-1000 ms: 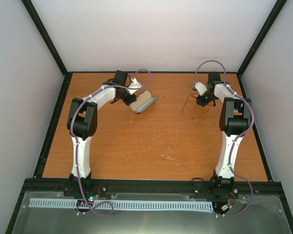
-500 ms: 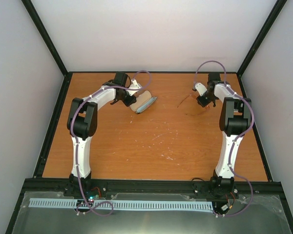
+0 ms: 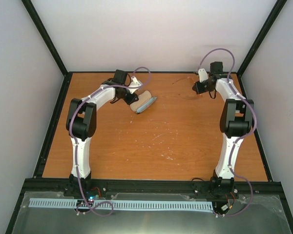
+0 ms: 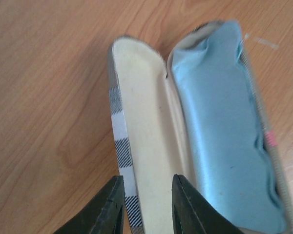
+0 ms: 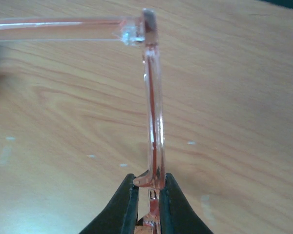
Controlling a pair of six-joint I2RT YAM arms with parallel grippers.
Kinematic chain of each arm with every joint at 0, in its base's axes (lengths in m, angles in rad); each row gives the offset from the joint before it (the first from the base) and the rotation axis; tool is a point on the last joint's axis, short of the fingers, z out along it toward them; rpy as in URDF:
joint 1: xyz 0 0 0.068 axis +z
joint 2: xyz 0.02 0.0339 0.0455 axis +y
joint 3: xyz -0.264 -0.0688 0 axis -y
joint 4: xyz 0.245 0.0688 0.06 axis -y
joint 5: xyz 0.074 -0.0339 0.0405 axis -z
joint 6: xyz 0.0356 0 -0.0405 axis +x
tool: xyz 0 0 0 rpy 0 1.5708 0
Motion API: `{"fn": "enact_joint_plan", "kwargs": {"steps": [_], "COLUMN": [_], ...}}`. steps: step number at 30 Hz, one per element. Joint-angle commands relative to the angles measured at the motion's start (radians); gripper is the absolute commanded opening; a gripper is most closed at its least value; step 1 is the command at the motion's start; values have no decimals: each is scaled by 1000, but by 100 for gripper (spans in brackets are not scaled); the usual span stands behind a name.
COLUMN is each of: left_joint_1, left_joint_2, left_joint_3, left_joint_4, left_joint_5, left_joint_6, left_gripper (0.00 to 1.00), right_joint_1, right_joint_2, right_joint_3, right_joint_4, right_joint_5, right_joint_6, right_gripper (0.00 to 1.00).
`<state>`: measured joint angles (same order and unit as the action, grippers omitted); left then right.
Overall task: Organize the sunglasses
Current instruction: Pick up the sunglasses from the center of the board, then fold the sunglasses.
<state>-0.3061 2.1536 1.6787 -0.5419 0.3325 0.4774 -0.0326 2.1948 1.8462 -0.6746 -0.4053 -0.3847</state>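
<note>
The sunglasses [image 5: 154, 141] are a thin, glossy, translucent orange-pink frame, one temple bent off leftward at the hinge. The right gripper [image 5: 149, 184] has them pinched edge-on between nearly closed black fingers, over the wood-grain table [image 5: 234, 97] near its far right corner, that arm stretched far forward. Across the table lies the open oval case [image 4: 118, 131], striped outside, cream-lined, with a blue cloth [image 4: 224, 122] in one half. The left gripper [image 4: 146, 184] straddles its rim, jaws narrow; actual contact is unclear.
</note>
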Motion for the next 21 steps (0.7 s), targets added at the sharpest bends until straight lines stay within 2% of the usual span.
{"fn": "enact_joint_plan", "kwargs": {"steps": [1, 3, 6, 13, 17, 21], "left_joint_1": [-3, -5, -5, -5, -13, -49], "left_joint_2": [-78, -86, -93, -138, -168, -204], "left_joint_3": [81, 106, 159, 169, 143, 91], "left_joint_4": [29, 47, 67, 161, 216, 260], "left_joint_5": [103, 131, 183, 278, 332, 355], "left_joint_6": [-80, -117, -173, -299, -382, -417], "left_gripper": [29, 29, 29, 29, 29, 29], "right_joint_1": [87, 134, 167, 194, 203, 222], "right_joint_2": [-141, -197, -248, -414, -461, -458], "right_joint_3": [-155, -224, -309, -623, -709, -718], "right_joint_4": [149, 215, 296, 683, 773, 830], "right_joint_5": [-173, -201, -358, -442, -456, -469], "right_joint_6": [247, 360, 538, 849, 913, 954], "right_gripper": [3, 3, 3, 3, 3, 3]}}
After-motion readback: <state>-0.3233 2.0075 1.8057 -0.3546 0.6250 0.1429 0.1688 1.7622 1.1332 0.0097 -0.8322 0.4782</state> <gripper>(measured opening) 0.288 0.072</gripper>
